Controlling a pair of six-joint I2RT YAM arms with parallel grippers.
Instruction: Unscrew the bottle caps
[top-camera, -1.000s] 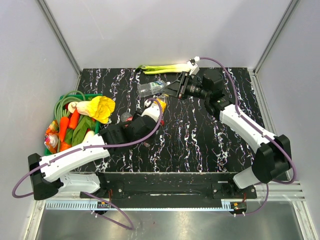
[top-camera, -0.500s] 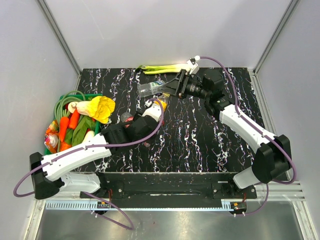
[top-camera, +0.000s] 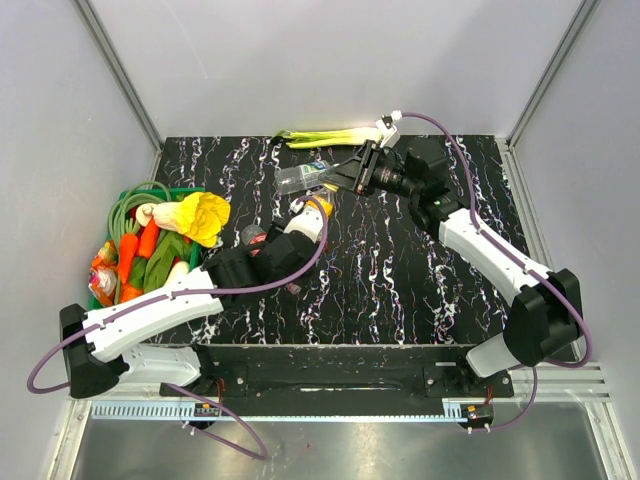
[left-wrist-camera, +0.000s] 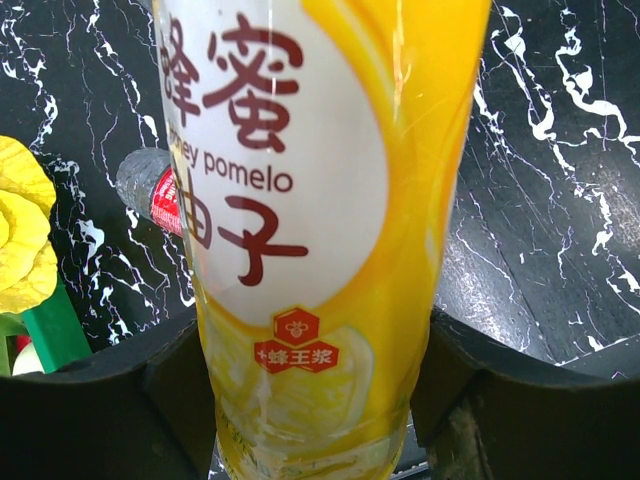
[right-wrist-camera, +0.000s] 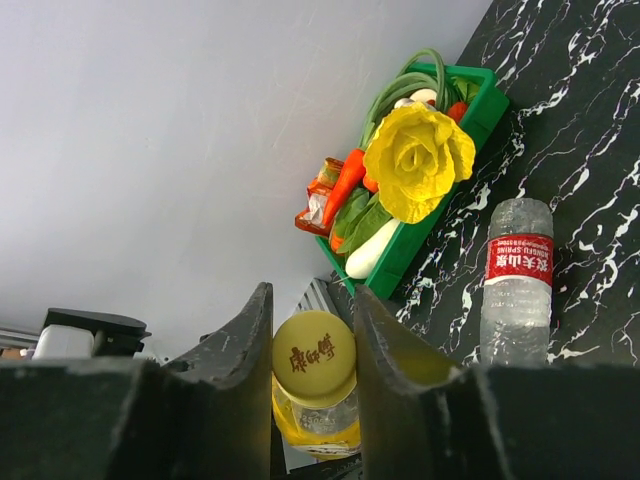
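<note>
The yellow-orange juice bottle (left-wrist-camera: 310, 200) sits between my left gripper's (left-wrist-camera: 310, 370) fingers, which are shut on its lower body. In the top view that bottle (top-camera: 306, 218) is held above the table, tilted toward the right arm. My right gripper (right-wrist-camera: 313, 330) is shut on its yellow cap (right-wrist-camera: 313, 358), one finger on each side. In the top view the right gripper (top-camera: 335, 183) reaches over the blue-green-labelled clear bottle (top-camera: 298, 179), which lies on the table. The red-labelled bottle (right-wrist-camera: 518, 280) lies on the table beside the basket; its cap is hidden.
A green basket (top-camera: 186, 192) of vegetables stands at the left edge, with a yellow cabbage (top-camera: 203, 216) and carrots (top-camera: 130, 250) in it. A green onion (top-camera: 330, 135) lies along the back edge. Grey walls close in the black marble table (top-camera: 400, 290).
My right gripper's jaws spread apart half a second ago and have closed again on the yellow cap. The left gripper has kept its hold on the juice bottle.
</note>
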